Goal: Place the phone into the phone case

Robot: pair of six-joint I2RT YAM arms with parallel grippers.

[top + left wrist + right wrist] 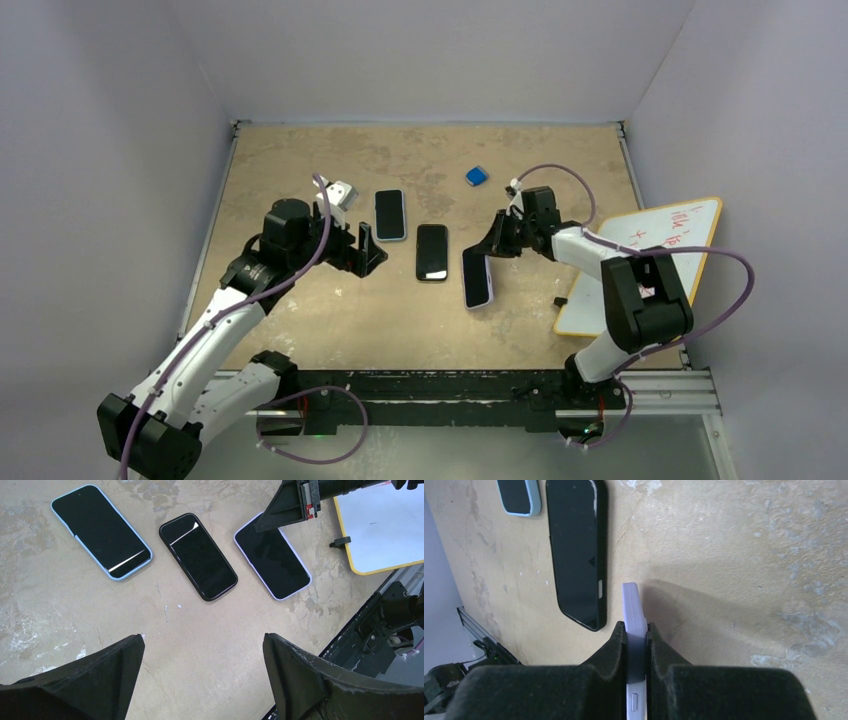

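Observation:
Three phones lie in a row on the tan table. A phone in a light blue case [390,214] is on the left, a black phone [432,252] is in the middle, and a dark-screened phone in a lavender case [477,278] is on the right. My right gripper [497,245] is shut on the lavender one's far end, which is tilted up a little. The right wrist view shows its lavender edge [634,605] pinched between the fingers [616,642]. My left gripper [365,250] is open and empty, hovering left of the black phone [198,556].
A whiteboard with a yellow rim [650,260] lies at the right, with a small black cap [560,300] at its edge. A small blue object [477,176] sits at the back. Grey walls surround the table.

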